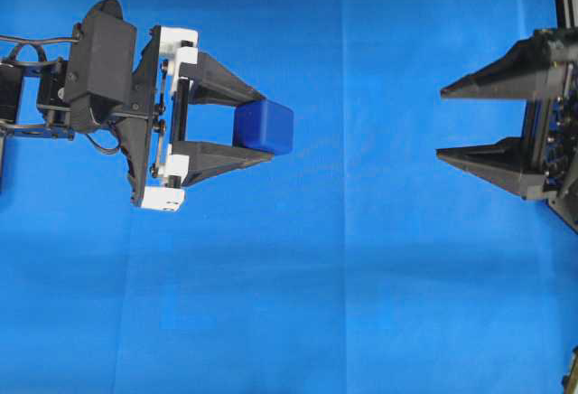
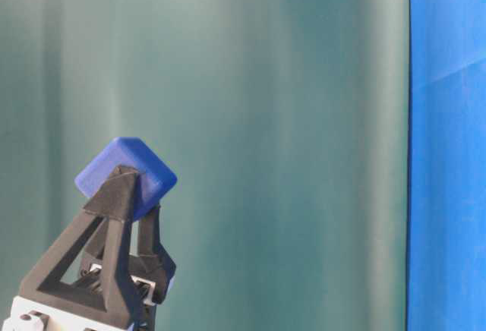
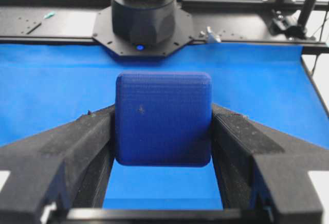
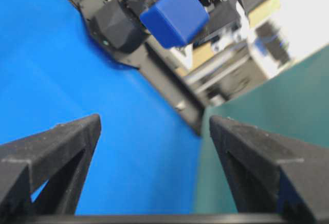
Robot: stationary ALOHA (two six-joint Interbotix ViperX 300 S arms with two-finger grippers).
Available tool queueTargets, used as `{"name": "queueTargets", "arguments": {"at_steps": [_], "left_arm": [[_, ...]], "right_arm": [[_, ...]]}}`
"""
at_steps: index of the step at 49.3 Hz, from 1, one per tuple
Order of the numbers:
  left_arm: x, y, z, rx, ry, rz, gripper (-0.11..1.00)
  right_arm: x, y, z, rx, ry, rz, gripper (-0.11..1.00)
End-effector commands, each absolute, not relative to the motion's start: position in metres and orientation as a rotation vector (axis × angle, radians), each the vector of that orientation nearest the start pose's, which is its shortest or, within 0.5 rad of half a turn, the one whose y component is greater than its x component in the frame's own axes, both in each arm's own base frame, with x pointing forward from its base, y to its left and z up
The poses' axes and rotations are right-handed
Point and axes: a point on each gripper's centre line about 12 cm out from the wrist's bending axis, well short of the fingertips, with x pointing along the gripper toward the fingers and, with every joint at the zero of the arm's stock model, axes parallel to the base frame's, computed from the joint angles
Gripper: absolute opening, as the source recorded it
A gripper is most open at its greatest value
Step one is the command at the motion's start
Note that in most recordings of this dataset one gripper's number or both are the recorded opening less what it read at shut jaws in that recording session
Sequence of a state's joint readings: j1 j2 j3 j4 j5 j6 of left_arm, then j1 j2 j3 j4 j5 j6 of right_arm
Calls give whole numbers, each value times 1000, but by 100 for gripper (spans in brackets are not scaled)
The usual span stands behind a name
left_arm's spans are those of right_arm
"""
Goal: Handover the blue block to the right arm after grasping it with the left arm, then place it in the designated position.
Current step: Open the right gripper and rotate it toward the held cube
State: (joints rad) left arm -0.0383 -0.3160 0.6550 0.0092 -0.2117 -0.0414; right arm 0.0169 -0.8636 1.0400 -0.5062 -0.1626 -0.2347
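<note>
The blue block (image 1: 264, 126) is a dark-blue rounded cube, raised above the blue cloth. My left gripper (image 1: 267, 128), the one with white brackets, is shut on it, one black finger on each side. In the left wrist view the blue block (image 3: 163, 118) fills the gap between the fingers (image 3: 85, 142). At table level the blue block (image 2: 126, 173) sits tilted at the tips of the left gripper (image 2: 137, 194). My right gripper (image 1: 442, 122), all black, stands open at the right edge, well apart from the cube and pointing at it. In the right wrist view the right gripper (image 4: 154, 124) holds nothing, and the blue block (image 4: 175, 14) shows far ahead.
Blue cloth (image 1: 343, 276) covers the table. A dark green backdrop (image 2: 288, 118) stands behind it. The right arm's black base (image 3: 146, 21) and a black frame rail (image 3: 61, 18) lie at the far table edge in the left wrist view.
</note>
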Motion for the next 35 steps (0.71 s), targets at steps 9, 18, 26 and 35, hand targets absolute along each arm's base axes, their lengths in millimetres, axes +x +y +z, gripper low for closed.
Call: {"name": "queueTargets", "arguments": {"at_steps": [9,18,26,35], "left_arm": [[362,-15,328,-40,88,-39,49],[362,-15,328,-52,89,-39,49],[363,-15,327,-61,90,-38,49],[363,-15,327,-63,90,-38,49]], "right_arm": [[226,15,322,-925,-42,112,96],[227,17,321,-1094,-43,128,96],[229,15,317,-1164,-7,132,96],[229,15,315,-1219,3,139,96]]}}
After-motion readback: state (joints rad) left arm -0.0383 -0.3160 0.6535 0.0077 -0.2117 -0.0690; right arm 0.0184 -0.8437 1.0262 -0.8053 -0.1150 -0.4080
